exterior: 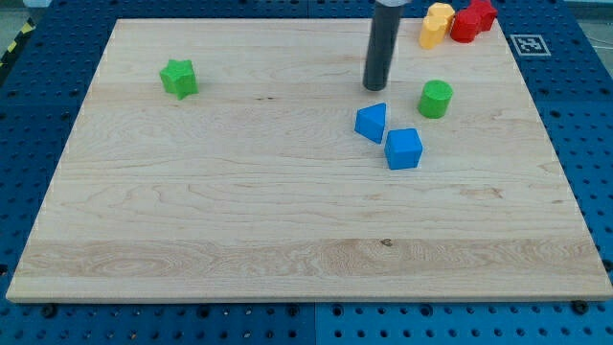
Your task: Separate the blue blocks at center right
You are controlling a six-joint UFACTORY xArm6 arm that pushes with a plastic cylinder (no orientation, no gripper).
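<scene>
Across the pale wooden board [239,220], the task's pair sits right of centre: a blue cube [403,149] and a blue wedge-like block [372,123], corners touching or nearly so, not yet separated. Just behind the wedge, my tip [374,87] hovers clear of both, grasping nothing since it is only a rod. All the pushing seems left to do. Near them stands a green cylinder [435,99]; far left a green star-shaped block [178,78]; at the top right, yellow block [437,25] and red block [472,20].
</scene>
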